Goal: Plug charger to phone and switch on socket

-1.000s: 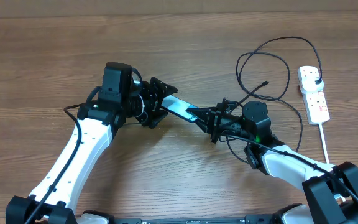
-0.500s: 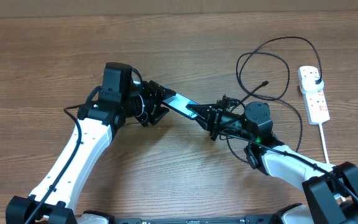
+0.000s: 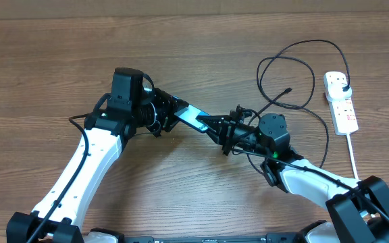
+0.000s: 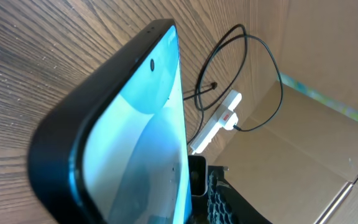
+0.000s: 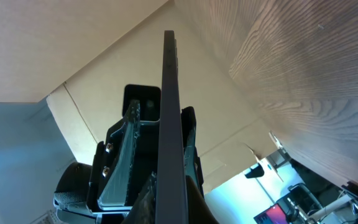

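Overhead, phone: the phone (image 3: pixel 193 119) hangs above the table (image 3: pixel 46 61), slanted, bridging the two grippers.
Overhead, left gripper: the left gripper (image 3: pixel 171 113) sits at the phone's left end, its fingers closing around it.
Overhead, right gripper: the right gripper (image 3: pixel 223 129) sits at the phone's right end with its jaws on either side of that end. I cannot tell whether they are pressing on it.
Overhead, charger: the charger (image 3: pixel 313 74) lies in loose loops well right of the phone. Its plug tip (image 3: pixel 288 90) is free on the wood, apart from the phone.
Overhead, socket: the socket (image 3: pixel 343 111) lies farthest right of the phone. The adapter (image 3: pixel 343 84) is seated in its far outlet, and the white cord (image 3: pixel 353 152) trails toward the near edge.
Left wrist, phone: the cyan screen fills the view, very close. This gripper's own fingers do not show. Beyond the phone's far end are the cable loops, the socket and a cardboard wall (image 4: pixel 303 149).
Left wrist, right gripper: a dark shape sits at the phone's lower end, and its jaw spacing is unclear.
Right wrist, phone: the phone is seen edge-on as a thin dark line running up the middle, with the left gripper's body behind it.
Risk, drop: if one gripper lets go before the other has a firm pinch, the phone could slip and hit the table.
Risk, twist: if both grip and pull unevenly, the phone could be levered out of the fingers.
Risk, port: a jaw covering the phone's end would block the plug tip.
Risk, cable: an arm sweeping through the loops could drag the adapter or shift the socket.
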You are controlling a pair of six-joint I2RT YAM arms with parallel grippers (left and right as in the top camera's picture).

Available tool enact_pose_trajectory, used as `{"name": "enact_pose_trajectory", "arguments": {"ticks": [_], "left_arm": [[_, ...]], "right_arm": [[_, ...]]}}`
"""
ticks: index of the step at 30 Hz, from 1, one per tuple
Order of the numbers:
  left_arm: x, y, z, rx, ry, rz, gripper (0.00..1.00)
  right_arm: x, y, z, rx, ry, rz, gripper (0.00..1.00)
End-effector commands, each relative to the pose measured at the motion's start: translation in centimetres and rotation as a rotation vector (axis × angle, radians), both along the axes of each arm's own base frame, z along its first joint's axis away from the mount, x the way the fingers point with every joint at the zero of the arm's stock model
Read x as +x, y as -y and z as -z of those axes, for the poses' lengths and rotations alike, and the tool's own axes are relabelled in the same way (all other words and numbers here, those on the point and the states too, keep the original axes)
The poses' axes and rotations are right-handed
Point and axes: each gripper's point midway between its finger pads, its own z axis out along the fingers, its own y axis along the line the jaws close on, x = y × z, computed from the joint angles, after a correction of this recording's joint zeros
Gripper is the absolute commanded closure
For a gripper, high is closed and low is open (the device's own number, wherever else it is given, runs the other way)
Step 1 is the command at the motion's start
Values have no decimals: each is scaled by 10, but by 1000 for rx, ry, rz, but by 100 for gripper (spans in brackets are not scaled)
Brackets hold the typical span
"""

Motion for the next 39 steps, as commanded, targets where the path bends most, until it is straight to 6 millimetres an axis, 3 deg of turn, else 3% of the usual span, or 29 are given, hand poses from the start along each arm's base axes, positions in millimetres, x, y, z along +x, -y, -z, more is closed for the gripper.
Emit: {"name": "enact_pose_trajectory", "arguments": {"ticks": [1, 7, 11, 16, 20, 26, 28, 34, 37, 39], "left_arm": [[-1, 2, 3, 2, 0, 7, 64], [0, 1, 3, 8, 2, 2, 74], [1, 0, 4, 15, 4, -4, 76], [1, 0, 4, 16, 2, -8, 82], [1, -1, 5, 21, 2, -13, 94], [6, -7, 8, 54, 10, -41, 95], [7, -11, 10, 77, 12, -60, 96], [7, -27, 23, 170, -11, -112, 95], [-1, -31, 30, 180, -71, -127, 95], [-6, -32, 33, 175, -108, -139, 96]], "right_arm": [[-10, -10, -12, 52, -44, -42, 96], [-10, -10, -12, 52, -44, -41, 96], [-10, -10, -12, 52, -44, -41, 96], [-10, -10, -12, 52, -44, -41, 83], [-10, -10, -12, 52, -43, -42, 76], [-10, -10, -12, 47, -34, -43, 62], [-10, -10, -10, 38, -29, -44, 53], [-9, -4, 22, -115, 19, -32, 41], [0, 8, 47, -282, 113, 14, 28], [7, 21, 67, -436, 195, 45, 27]]}}
